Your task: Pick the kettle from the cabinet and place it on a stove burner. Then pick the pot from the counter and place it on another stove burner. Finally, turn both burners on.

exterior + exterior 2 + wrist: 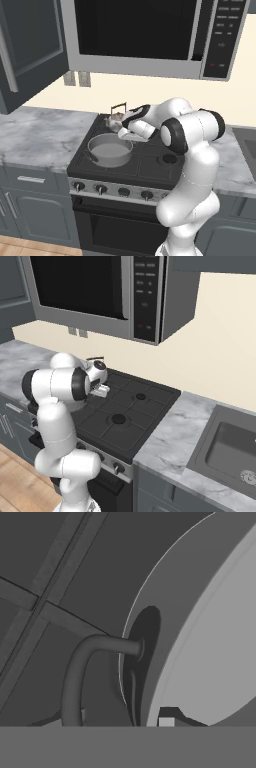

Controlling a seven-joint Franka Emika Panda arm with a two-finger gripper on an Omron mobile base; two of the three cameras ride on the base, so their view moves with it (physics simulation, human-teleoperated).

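The wide grey pot [109,148] sits on the front left burner of the black cooktop [150,167]. Behind it, the silver kettle [117,119] with its dark wire handle stands on the back left burner. My gripper [121,131] reaches down at the pot's back right rim. In the hand view the pot's wall [165,587] and its dark side handle [75,672] lie between the tips of my gripper [122,719], which look shut on the pot. The arm hides the pot in the right base view, where the gripper [102,390] hangs low over the cooktop's left half.
The dark cabinet door [30,50] stands open at the upper left. A microwave [150,35] hangs over the cooktop. Knobs [112,190] line the stove front. Marble counter [40,135] runs to the left, and a sink [230,451] lies to the right. The right burners [118,418] are bare.
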